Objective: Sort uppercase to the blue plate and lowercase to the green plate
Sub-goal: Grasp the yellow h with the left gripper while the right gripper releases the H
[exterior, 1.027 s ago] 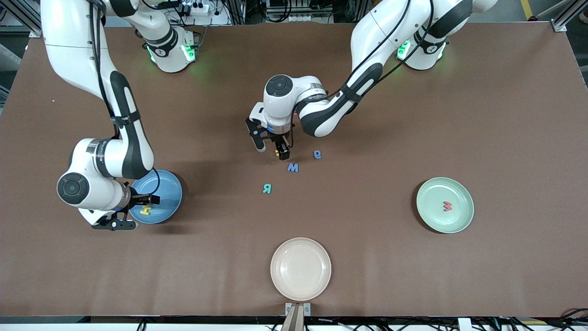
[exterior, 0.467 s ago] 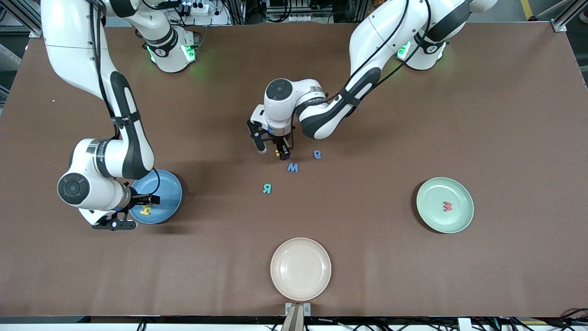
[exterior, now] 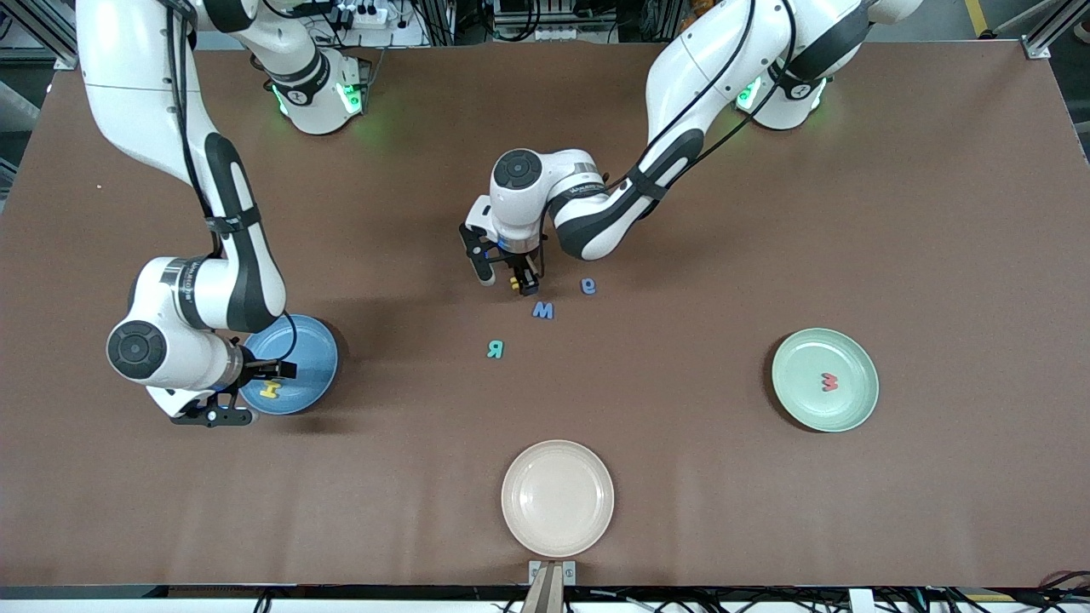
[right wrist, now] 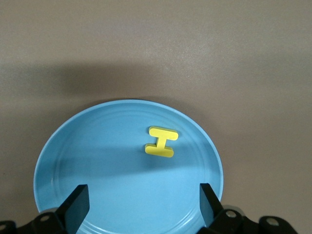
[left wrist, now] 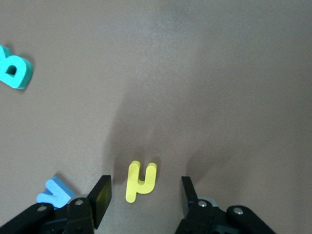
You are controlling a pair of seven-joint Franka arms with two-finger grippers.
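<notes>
Tabletop (exterior: 766,213) carries three plates and scattered foam letters. Landmark for all places: the blue M (exterior: 542,310), lying near the middle.

Left claw (exterior: 505,283) is down at the tabletop just beside the M, on the side farther from the front camera. Its fingers (left wrist: 100,201) stand apart on either side of the hooked yellow letter (left wrist: 140,181), with a gap to each; nothing is gripped. The left wrist view shows the M's corner (left wrist: 54,191) just beside one finger.

Blue e (exterior: 588,286) lies near the M, toward the left arm's end and slightly farther from the front camera. Teal R (exterior: 495,348) lies near the M, nearer the front camera and toward the right arm's end.

Green plate (exterior: 851,358) sits well apart from the M toward the left arm's end, with the red m (exterior: 828,382) on it. Blue plate (exterior: 311,358) sits well apart toward the right arm's end, with the yellow H (exterior: 270,390) on it. Cream plate (exterior: 557,498) sits nearer the front camera than the M.

Right claw (right wrist: 144,204) hangs over the blue plate, wide open and holding nothing; that arm waits.
</notes>
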